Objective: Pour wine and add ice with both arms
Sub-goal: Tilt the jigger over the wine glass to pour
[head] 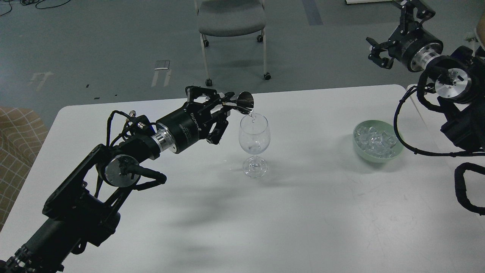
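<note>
A clear stemmed wine glass (254, 144) stands upright near the middle of the white table (288, 212). My left gripper (223, 108) is shut on a small shiny metal measuring cup (244, 102), tipped on its side with its mouth over the glass's left rim; a thin clear stream falls into the glass. The ice (375, 142), several small clear cubes, fills a pale green bowl (394, 153) at the right. My right gripper (394, 34) is open and empty, raised above the floor beyond the table's far right corner.
A grey wheeled chair (231, 22) stands on the floor behind the table. A checked cushion (15, 136) sits at the left edge. My right arm's cables (401, 140) hang close to the bowl's right side.
</note>
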